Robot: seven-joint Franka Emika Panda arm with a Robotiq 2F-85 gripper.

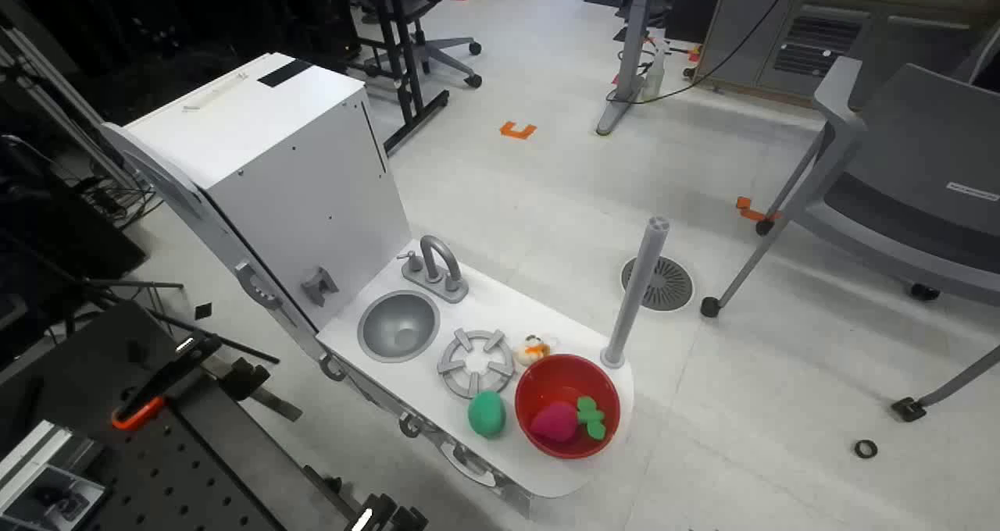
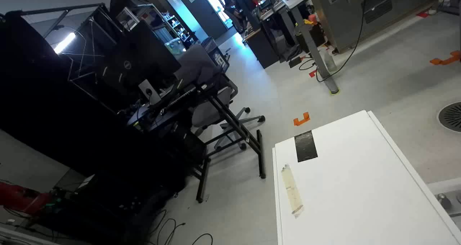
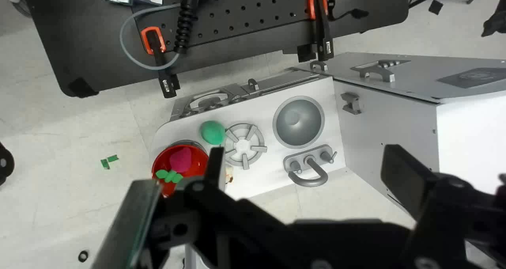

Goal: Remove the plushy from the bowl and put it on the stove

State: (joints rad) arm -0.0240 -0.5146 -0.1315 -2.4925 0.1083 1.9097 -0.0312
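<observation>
The plushy (image 1: 555, 422), pink-red with green leaf-like parts, lies inside the red bowl (image 1: 558, 371) at the rounded end of the white toy kitchen top in an exterior view. In the wrist view the plushy (image 3: 181, 160) and the bowl (image 3: 200, 161) are at left, the bowl partly hidden by a finger. The stove (image 1: 476, 361) is a grey burner ring with a pale middle, between bowl and sink; it also shows in the wrist view (image 3: 242, 146). My gripper (image 3: 306, 154) is open and empty, well above the kitchen top. It is out of both exterior views.
A green egg-shaped object (image 1: 487, 414) sits beside the stove and bowl. A small white-orange toy (image 1: 533, 350) stands behind the bowl. A grey post (image 1: 637, 297), faucet (image 1: 441, 258), sink (image 1: 398, 326) and tall white cabinet (image 1: 312, 195) surround the top. A black table (image 3: 237, 8) has clamps.
</observation>
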